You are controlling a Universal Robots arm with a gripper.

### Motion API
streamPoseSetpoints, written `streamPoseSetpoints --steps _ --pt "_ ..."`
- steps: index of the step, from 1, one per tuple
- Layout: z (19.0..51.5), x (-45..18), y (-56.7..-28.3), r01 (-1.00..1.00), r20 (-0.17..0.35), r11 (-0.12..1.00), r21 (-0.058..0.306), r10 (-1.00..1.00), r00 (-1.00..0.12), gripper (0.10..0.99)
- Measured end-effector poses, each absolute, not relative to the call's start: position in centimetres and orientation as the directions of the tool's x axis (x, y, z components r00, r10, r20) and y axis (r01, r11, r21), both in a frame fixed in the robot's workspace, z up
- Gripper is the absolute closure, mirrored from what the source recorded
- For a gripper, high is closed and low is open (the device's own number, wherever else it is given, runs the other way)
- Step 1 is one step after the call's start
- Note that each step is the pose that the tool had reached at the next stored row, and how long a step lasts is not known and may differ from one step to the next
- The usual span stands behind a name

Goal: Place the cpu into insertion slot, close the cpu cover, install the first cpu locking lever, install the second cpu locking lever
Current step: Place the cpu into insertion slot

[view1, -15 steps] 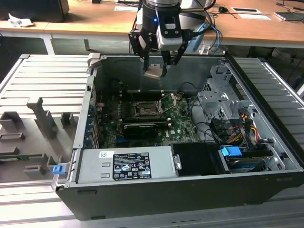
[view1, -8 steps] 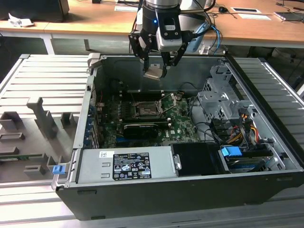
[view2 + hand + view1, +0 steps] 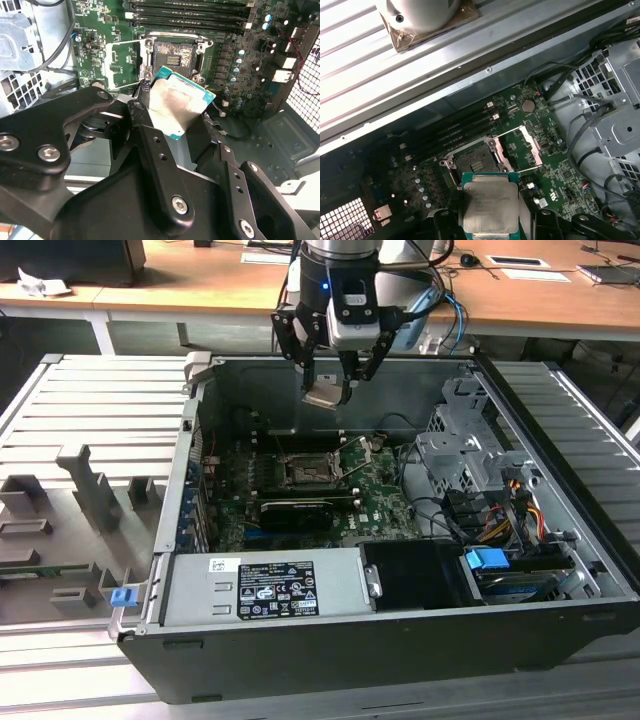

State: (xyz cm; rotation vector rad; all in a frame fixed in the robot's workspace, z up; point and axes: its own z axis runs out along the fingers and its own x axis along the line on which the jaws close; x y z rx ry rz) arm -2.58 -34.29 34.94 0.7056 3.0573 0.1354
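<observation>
My pincer point(image 3: 328, 386) is clamped on the cpu point(image 3: 177, 107), which hangs well above the bare insertion slot point(image 3: 175, 57); the cpu cover point(image 3: 532, 144) stands swung open, so I judge none of the four steps done yet.

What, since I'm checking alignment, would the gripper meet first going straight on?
The cpu held by the gripper would likely touch first, on the insertion slot or the green board beside it; depth unclear.

The cpu point(image 3: 490, 206) has a dull, smudged silver metal face.
</observation>
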Motion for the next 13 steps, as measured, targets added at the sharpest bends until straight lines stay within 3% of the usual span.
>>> streamPoseSetpoints --steps 13 --pt "34.78 -2.58 -34.29 0.496 0.018 0.864 0.084 0.497 -0.868 0.553"
